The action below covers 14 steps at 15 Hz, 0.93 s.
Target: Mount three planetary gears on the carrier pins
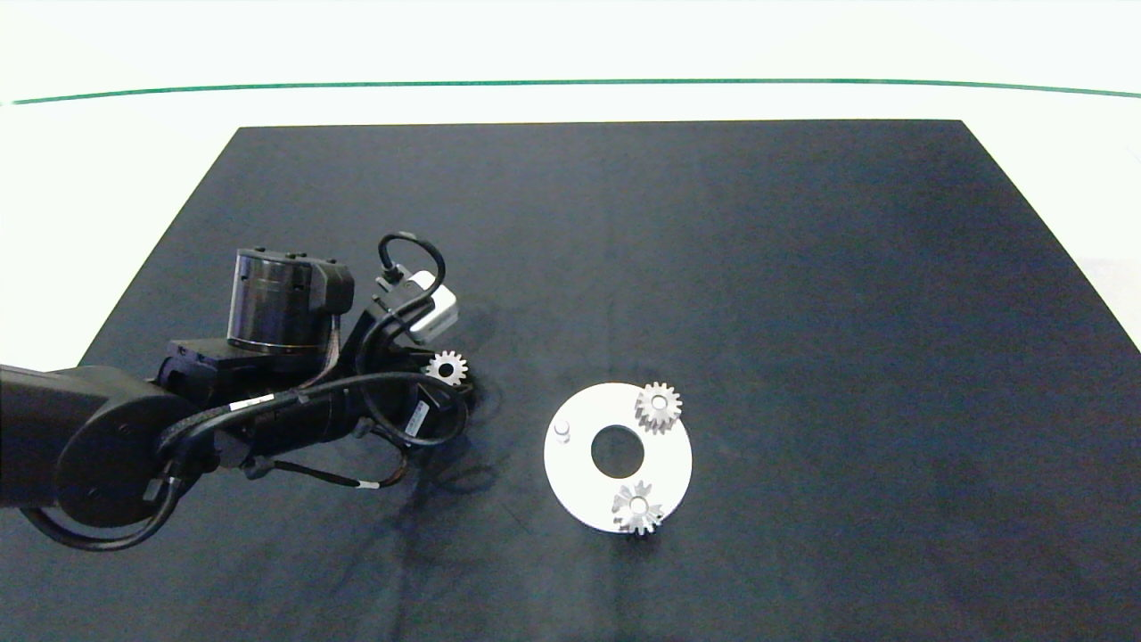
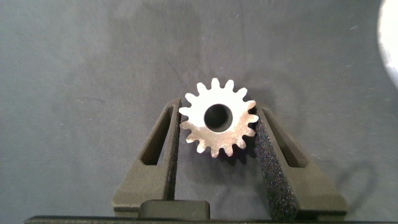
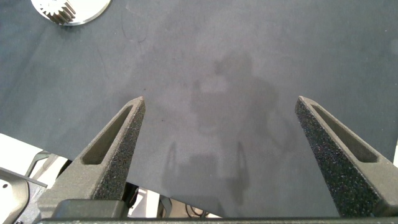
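Step in hand, by my read: get the 3rd gear (image 2: 217, 125) onto the free pin (image 1: 562, 431), left side of the white disc (image 1: 579, 486). To do it well: lift straight, keep the gear flat, bore centred over the pin, lower slowly and mesh-free. Left hand (image 2: 216, 132), centre-left of the head view, is narrowed around the gear on the dark bench (image 1: 802, 267), pads touching or nearly at the teeth — grasping it. The other 2 gears (image 1: 658, 407) sit on the disc's pins. Right hand (image 3: 221, 137) is spread wide, empty.

Left tool (image 2: 216, 134) closed on one silvery planetary gear (image 2: 217, 126), teeth pinched between its two padded fingers (image 2: 163, 146), bore facing up, over the dark counter (image 2: 93, 68).
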Each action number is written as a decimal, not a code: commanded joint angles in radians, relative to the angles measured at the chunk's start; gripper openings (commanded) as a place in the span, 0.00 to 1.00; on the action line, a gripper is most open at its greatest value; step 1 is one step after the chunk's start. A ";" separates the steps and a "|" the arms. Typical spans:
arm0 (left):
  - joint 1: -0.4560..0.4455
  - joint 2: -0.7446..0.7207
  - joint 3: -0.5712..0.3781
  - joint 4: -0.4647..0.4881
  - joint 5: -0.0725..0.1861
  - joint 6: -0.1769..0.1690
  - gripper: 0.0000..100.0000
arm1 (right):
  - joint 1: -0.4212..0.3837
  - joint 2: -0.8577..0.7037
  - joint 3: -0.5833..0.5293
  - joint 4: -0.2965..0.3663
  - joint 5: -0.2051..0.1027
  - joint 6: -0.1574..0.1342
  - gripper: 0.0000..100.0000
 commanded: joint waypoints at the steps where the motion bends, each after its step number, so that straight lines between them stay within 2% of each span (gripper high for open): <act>1: -0.012 -0.045 -0.004 -0.001 0.002 0.002 0.01 | -0.001 -0.004 -0.001 0.003 -0.001 -0.001 1.00; 4: -0.022 -0.063 0.003 0.001 0.007 0.001 0.01 | -0.001 -0.004 -0.001 0.003 -0.001 -0.001 1.00; 6: -0.059 -0.089 0.003 -0.001 0.008 -0.030 0.01 | -0.001 0.000 -0.007 0.003 -0.001 -0.004 1.00; 8: -0.085 -0.112 0.006 0.001 0.013 -0.042 0.01 | -0.001 -0.007 -0.006 0.003 -0.002 -0.004 1.00; 10: -0.134 -0.142 0.026 0.001 0.056 -0.044 0.01 | -0.001 -0.011 -0.006 0.003 -0.002 -0.004 1.00; 12: -0.174 -0.154 0.043 0.001 0.063 -0.045 0.01 | -0.001 -0.010 -0.006 0.003 -0.002 -0.004 1.00; 14: -0.222 -0.155 0.069 0.001 0.090 -0.048 0.01 | -0.001 -0.011 -0.007 0.003 -0.002 -0.004 1.00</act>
